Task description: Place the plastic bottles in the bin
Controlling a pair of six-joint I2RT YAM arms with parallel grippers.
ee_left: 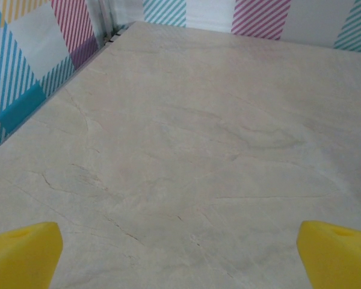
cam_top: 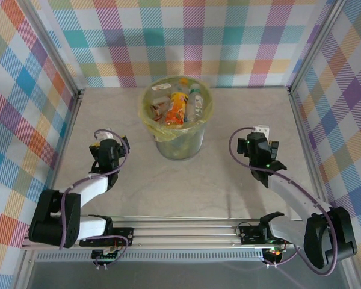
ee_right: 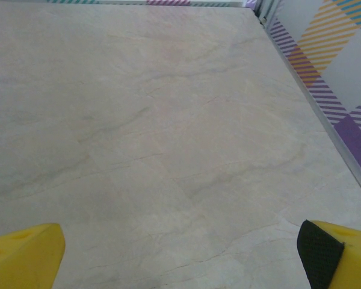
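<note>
The plaid walls (cam_top: 192, 36) are boxing in a pale, marble-look table (cam_top: 228, 198), and that's taking up most of the scene. The bin (cam_top: 182, 149) is sitting toward the far middle of the table, with its yellow-green liner folding out over the rim.

Progress-wise, this is looking basically finished. The plastic bottles (cam_top: 179, 107) are piling up inside the bin, orange, clear and white-labelled ones jumbled together, and every bottle in sight is lying in there. Judging from these views, there's nothing left to fetch, though the corners right under the arms are hiding a little.

The left arm (cam_top: 87, 192) is folding up from its base and reaching forward, ending to the left of the bin and a bit nearer than it, well apart from it. The right arm (cam_top: 295, 201) is mirroring that on the bin's right, also well apart from it.

The left gripper (cam_top: 108, 141) is hanging well above the table with its jaws spread wide and nothing between them. The right gripper (cam_top: 260, 139) is doing the same. From each wrist, the yellow fingertips (ee_left: 21, 256) are poking in at the bottom corners, with bare tabletop between them.
</note>
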